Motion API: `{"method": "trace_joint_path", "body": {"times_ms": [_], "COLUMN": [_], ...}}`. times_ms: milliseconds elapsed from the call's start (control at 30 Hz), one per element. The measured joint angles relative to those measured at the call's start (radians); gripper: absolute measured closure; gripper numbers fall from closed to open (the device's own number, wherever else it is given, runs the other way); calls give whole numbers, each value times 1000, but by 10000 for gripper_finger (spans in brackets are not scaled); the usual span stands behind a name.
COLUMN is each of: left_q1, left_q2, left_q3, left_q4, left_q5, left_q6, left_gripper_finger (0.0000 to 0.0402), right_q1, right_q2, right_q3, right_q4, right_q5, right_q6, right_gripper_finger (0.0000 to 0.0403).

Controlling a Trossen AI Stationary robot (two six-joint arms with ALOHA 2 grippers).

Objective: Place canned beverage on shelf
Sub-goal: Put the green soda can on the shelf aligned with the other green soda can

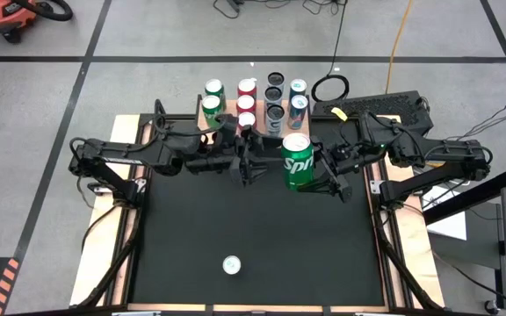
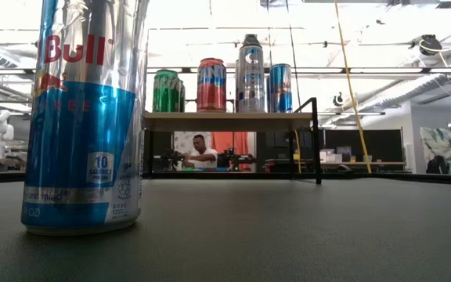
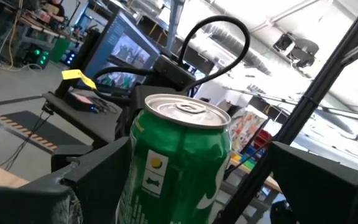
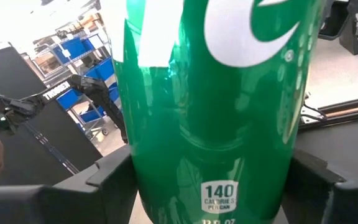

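- Your right gripper (image 1: 310,167) is clamped on the green Sprite can (image 1: 297,162), held upright in the air just in front of the shelf (image 1: 202,123).
- Your left gripper (image 1: 249,162) waits beside that can, fingers spread, holding nothing.
- Expect a stiff, slick, thin-walled can that dents under a hard squeeze; hold it mid-body.
- Readable on it: "140 calories per can".
- The Red Bull can (image 2: 84,113) stands far in front of the shelf, alone near the table's front edge.
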Motion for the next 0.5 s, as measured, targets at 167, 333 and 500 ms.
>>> {"method": "trace_joint_path", "body": {"times_ms": [167,333,500], "left_q1": [0,0,4], "left_q2": [0,0,0], "left_q3": [0,0,0], "left_q4": [0,0,-11], "left_q5": [3,2,2], "left_q6": [8,8,15], "left_gripper_finger": [21,21,21], "right_q1": [0,0,0], "right_q2": [0,0,0], "right_q3": [0,0,0], "right_q4": [-1,-10,-21], "right_q5": [1,23,25], "right_q6": [-1,-3,-6], "right_gripper_finger": [121,121,121]}}
